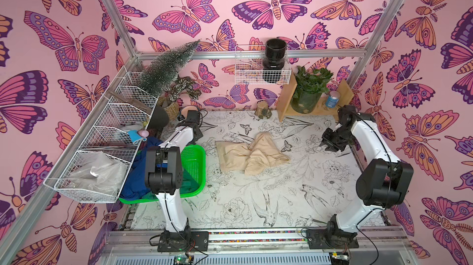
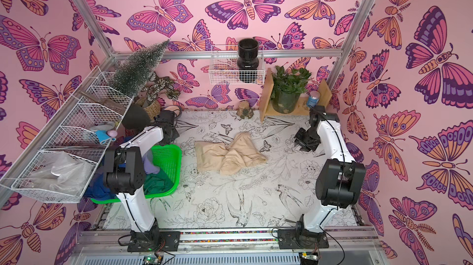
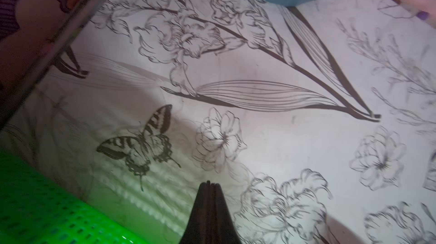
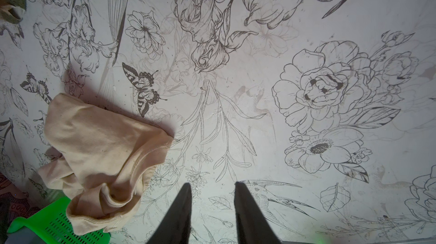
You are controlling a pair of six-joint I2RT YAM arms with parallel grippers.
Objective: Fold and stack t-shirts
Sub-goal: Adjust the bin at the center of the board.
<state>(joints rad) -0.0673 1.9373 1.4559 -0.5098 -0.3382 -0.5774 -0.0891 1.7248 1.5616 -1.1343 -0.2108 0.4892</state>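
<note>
Right pincer (image 4: 212, 183), parted and empty, hangs apart from the beige t-shirt (image 4: 101, 141); left pincer (image 3: 210, 182) clenched

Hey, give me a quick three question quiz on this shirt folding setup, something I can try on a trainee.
1. True or false: the beige t-shirt lies crumpled on the table, touched by neither pincer.
2. Where are the blue t-shirt and dark green t-shirt? A) bunched at the green basket B) spread flat on the table C) folded in a stack
3. Which stands open: left pincer or right pincer?
Key: 1 true; 2 A; 3 right pincer, holding nothing.
</note>
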